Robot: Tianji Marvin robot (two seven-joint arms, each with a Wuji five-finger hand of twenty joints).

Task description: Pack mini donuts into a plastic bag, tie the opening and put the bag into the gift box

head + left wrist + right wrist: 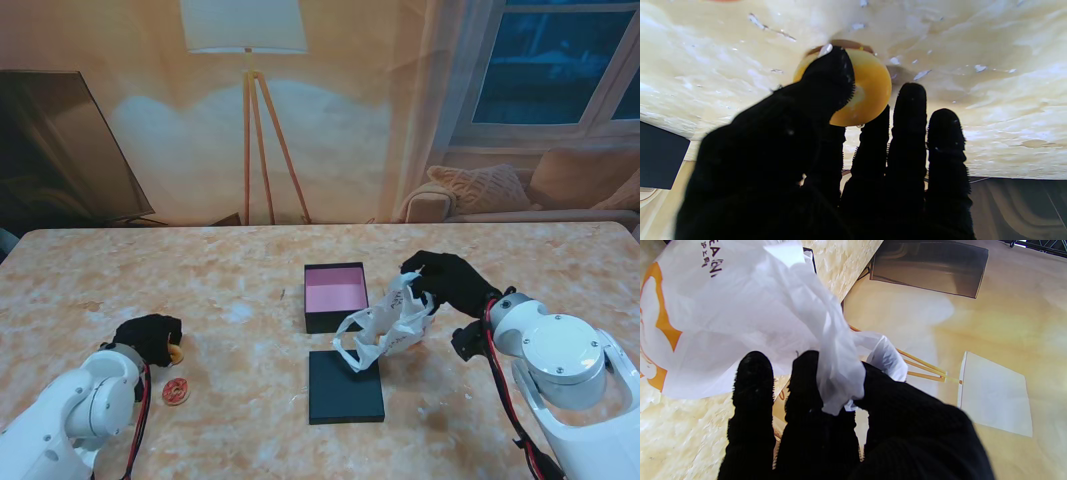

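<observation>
My left hand [150, 336], in a black glove, sits near the table's left front and pinches a yellow mini donut [177, 354] [862, 90] between thumb and fingers, just off the tabletop. A red-brown donut [176, 391] lies on the table nearer to me. My right hand [447, 281] holds up the white plastic bag [390, 327] [740, 313] by one side of its top; the bag hangs crumpled right of the open gift box [335, 296], which has a pink lining. The box's dark lid [345, 386] lies flat nearer to me.
The marbled table [240, 290] stretches far and to both sides. Beyond its far edge stand a floor lamp [245, 60] and a sofa [520, 195] on the backdrop.
</observation>
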